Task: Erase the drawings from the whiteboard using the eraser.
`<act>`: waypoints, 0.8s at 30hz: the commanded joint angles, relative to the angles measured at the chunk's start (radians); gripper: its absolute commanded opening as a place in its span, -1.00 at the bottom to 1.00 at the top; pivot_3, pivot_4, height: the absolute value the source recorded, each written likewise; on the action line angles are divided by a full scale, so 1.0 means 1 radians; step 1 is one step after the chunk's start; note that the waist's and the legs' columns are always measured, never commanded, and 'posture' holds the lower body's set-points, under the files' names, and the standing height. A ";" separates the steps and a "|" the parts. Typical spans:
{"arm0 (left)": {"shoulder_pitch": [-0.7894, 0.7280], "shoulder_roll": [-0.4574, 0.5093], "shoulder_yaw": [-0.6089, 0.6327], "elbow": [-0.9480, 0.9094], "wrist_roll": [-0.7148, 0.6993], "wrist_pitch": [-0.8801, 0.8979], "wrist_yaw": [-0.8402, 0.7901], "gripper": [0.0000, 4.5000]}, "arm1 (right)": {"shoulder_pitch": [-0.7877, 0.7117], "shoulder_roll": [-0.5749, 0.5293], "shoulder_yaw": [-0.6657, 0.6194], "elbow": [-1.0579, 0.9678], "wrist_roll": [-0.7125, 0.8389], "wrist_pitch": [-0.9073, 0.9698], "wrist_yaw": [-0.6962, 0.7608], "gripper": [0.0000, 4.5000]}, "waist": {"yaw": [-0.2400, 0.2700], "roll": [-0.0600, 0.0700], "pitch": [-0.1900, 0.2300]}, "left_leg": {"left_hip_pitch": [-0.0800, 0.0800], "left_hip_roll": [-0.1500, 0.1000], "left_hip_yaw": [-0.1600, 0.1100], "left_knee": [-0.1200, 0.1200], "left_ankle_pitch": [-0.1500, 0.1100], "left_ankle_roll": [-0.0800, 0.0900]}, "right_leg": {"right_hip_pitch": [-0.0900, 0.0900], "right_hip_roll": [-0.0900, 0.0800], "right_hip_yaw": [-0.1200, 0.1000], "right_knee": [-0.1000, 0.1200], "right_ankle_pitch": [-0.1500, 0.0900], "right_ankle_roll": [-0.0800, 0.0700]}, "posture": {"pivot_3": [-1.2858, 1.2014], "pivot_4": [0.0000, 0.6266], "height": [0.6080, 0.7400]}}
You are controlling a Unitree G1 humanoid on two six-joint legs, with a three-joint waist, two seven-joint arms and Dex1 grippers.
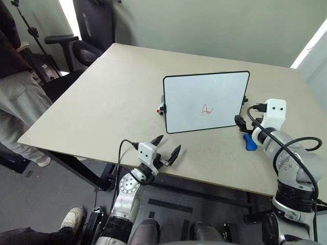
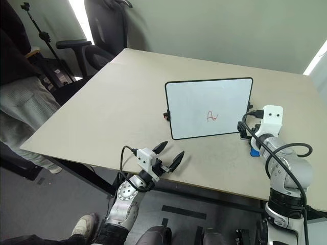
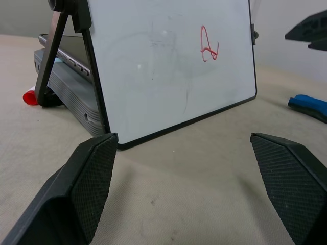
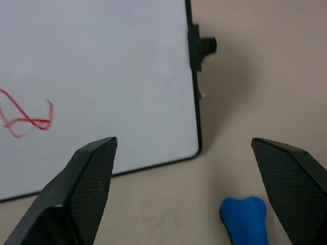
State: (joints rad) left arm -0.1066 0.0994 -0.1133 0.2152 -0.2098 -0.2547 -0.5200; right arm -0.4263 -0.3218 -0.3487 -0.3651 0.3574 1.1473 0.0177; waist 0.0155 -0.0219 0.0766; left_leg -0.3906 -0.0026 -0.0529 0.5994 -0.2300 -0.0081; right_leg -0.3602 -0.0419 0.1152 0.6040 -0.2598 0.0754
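- Whiteboard [image 1: 206, 102] stands tilted on its prop in the middle of the worktop [image 1: 102, 112], with its white face toward me, so I can reach the face from my side.
- The drawings [image 1: 206, 109] are one small red scribble on the lower middle part of the face, not yet wiped.
- The eraser [image 1: 249, 141] lies flat on the worktop just beside the lower right corner of the board, on the side of my right arm.
- My right pincer [image 4: 191, 204] hangs above the eraser with its fingers spread wide and nothing between them; I judge it is placed so to come down on the blue block.
- My left pincer [image 1: 166, 148] is also spread and empty, low at the near edge of the worktop, well apart from the board; I think it waits there, out of the way.
- A small red-and-black marker [image 1: 161, 108] sits at the left edge of the board.
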 commanded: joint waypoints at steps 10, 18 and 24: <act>0.010 -0.002 -0.003 0.009 0.019 0.023 0.000 1.00 | -0.008 0.001 -0.044 -0.016 -0.022 0.032 -0.021 0.98 | 0.000 0.000 0.000 | 0.000 0.000 0.000 0.000 -0.003 -0.005 | 0.000 0.000 0.000 0.000 0.000 -0.001 | 0.03 -0.52 1.00; -0.009 -0.018 0.010 0.075 0.015 0.018 0.006 1.00 | 0.028 -0.044 -0.069 0.020 -0.007 0.100 0.036 0.98 | 0.003 0.001 -0.001 | 0.000 -0.001 0.000 0.000 -0.004 -0.007 | 0.000 0.000 0.000 0.000 0.000 -0.002 | 0.03 -0.52 1.00; 0.004 -0.017 0.008 0.057 0.029 0.007 0.009 1.00 | 0.038 -0.061 -0.065 0.019 -0.004 0.127 0.058 0.98 | 0.003 0.003 -0.001 | 0.000 -0.001 0.000 0.000 -0.005 -0.007 | 0.000 0.000 0.000 0.000 0.002 -0.003 | 0.03 -0.52 1.00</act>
State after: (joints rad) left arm -0.1235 0.0793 -0.1021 0.2491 -0.1901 -0.2611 -0.5157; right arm -0.3827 -0.3677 -0.3980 -0.3227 0.3485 1.2741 0.0612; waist 0.0181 -0.0193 0.0754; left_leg -0.3899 -0.0033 -0.0532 0.5993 -0.2345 -0.0150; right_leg -0.3604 -0.0422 0.1154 0.6038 -0.2582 0.0724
